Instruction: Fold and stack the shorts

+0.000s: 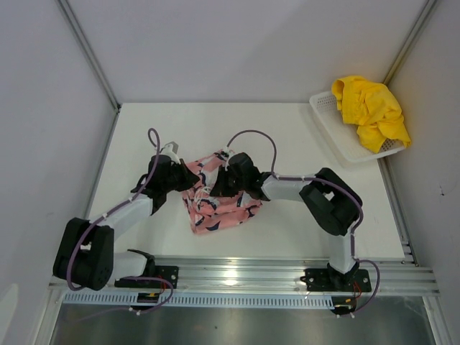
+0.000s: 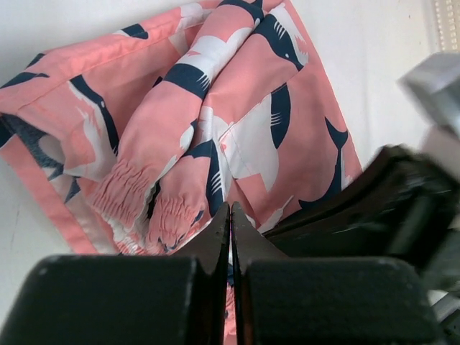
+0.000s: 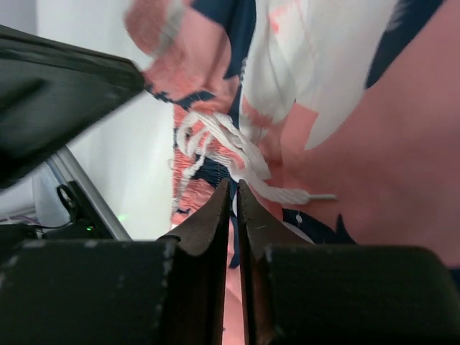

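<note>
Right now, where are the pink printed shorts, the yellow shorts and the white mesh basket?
pink printed shorts [image 1: 215,212]: top external view, flat lower part.
yellow shorts [image 1: 370,108]: top external view, crumpled middle.
white mesh basket [image 1: 338,135]: top external view, bare mesh.

white mesh basket [image 1: 338,134]: far right corner | white table [image 1: 287,231] | metal rail [image 1: 244,274]: near edge

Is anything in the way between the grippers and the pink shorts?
No, nothing visible is in the way. The left gripper and the right gripper are both closed right on the pink shorts.
</note>
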